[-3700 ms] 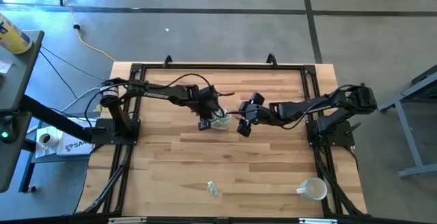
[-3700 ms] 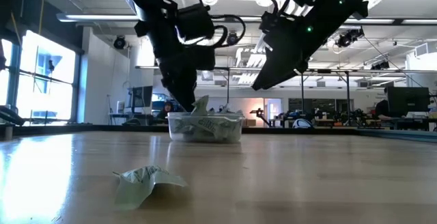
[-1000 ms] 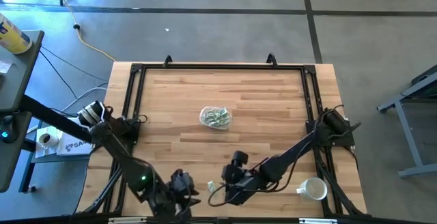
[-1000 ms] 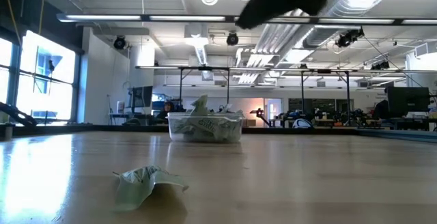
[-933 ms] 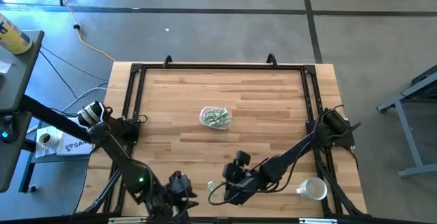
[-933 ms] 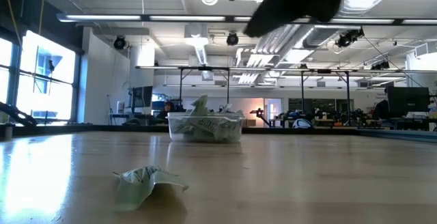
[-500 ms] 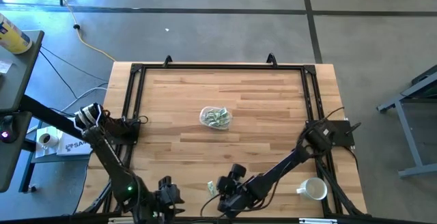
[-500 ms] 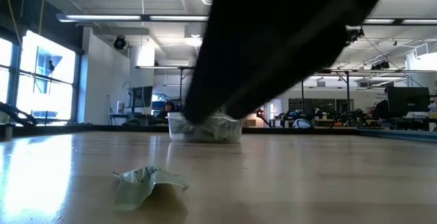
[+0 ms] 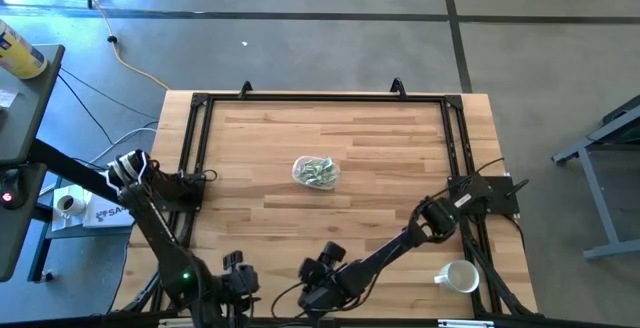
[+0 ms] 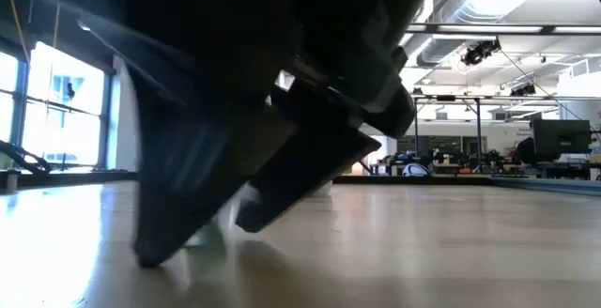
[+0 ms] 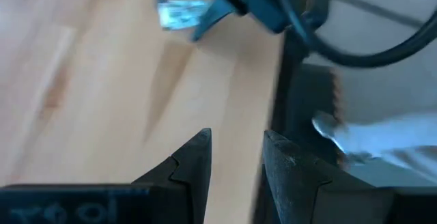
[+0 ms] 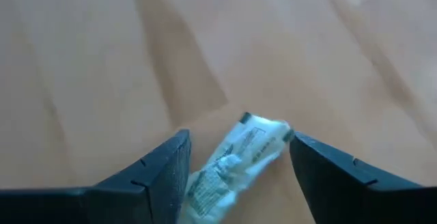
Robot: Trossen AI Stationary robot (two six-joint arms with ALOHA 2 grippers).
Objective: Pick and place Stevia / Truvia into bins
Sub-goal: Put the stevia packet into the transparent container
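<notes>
One crumpled pale green and white sachet [image 12: 235, 162] lies flat on the wood near the table's near edge. My right gripper [image 12: 237, 141] is open, low over the table, one finger on each side of the sachet and clear of it. In the low view the right gripper [image 10: 197, 242] fills the picture, with the sachet [image 10: 208, 240] pale between its tips. The clear bowl [image 9: 316, 172] sits at mid-table with several sachets inside. My left gripper [image 9: 233, 276] is moving at the near edge, left of the middle, open by a narrow gap [image 11: 237, 149].
A white mug [image 9: 460, 276] stands at the near right corner. A black frame [image 9: 320, 96] runs around the tabletop. Bare wood lies between the bowl and the near edge. The left wrist view shows the table's edge and cables [image 11: 273, 9] close by.
My right gripper has moved toward the near edge and the left and has come down around the loose sachet. It now blocks the low view, bowl included. My left gripper has drawn back toward the table's left along the near edge. The sachet has stayed in place.
</notes>
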